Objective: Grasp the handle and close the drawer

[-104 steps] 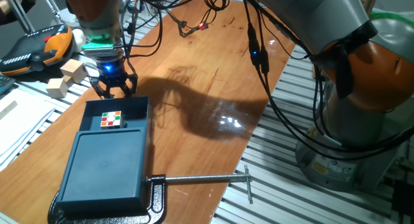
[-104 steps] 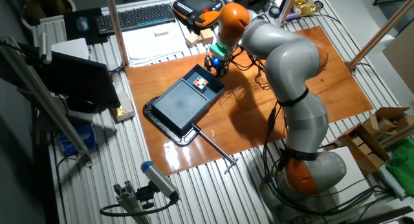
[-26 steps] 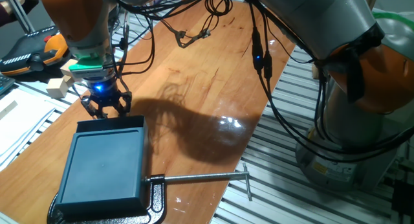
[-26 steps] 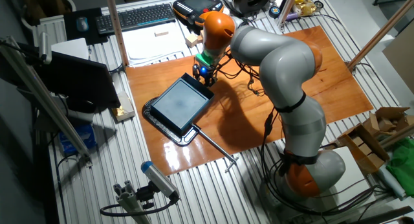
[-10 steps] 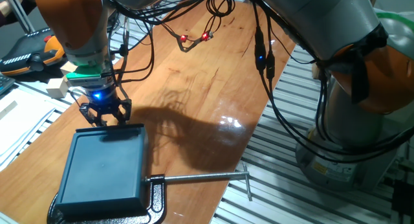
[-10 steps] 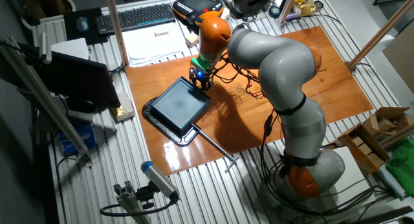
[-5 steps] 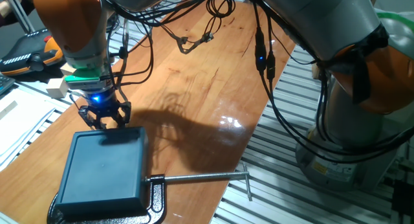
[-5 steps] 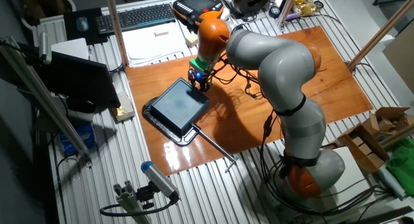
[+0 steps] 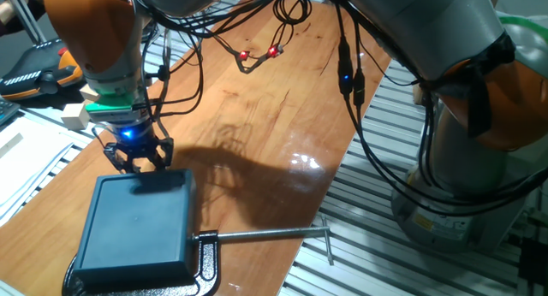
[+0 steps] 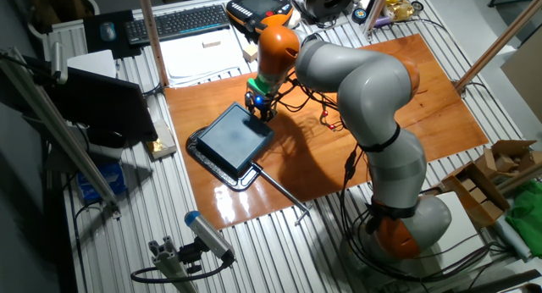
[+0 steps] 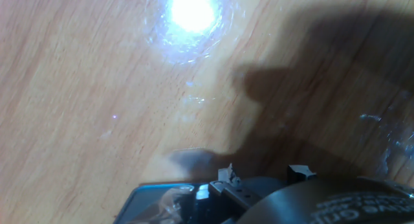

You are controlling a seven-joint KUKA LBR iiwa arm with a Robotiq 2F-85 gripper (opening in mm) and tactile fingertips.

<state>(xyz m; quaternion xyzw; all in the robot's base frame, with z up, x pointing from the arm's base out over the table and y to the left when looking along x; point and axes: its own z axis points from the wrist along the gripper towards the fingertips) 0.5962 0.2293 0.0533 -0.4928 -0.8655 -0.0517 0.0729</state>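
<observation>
Starting at the left of one fixed view, the pincer [image 9: 137, 156] hangs straight down from the orange wrist, its dark fingers [image 9: 118, 158] splayed around the far narrow end of the drawer [image 9: 147, 178]. That end sits flush, or very nearly so, with the flat-topped box [image 9: 137, 223]: no open tray shows, so I judge the closing push all but finished. The handle itself I cannot pick out; it is hidden behind the fingers at that front wall. Whether the fingers pinch it or merely stand round it, I cannot tell.

Moving right along the lower edge, a black clamp [image 9: 201, 266] bites the box's near corner onto the table [image 9: 282, 116], its silver rod [image 9: 265, 236] running right to a crossbar. That is why the box is pinned: it cannot slide away under a push on the drawer.

The other fixed view, from above, agrees: pincer [image 10: 259, 106] at the box's [image 10: 233, 140] upper right end, the big grey arm arching over to the right.

The hand view shows mostly bare wood and a bright glare at the top; along the bottom edge, a sliver of teal [image 11: 162, 195] sits beside the pincer's own metal parts, too blurred to judge.
</observation>
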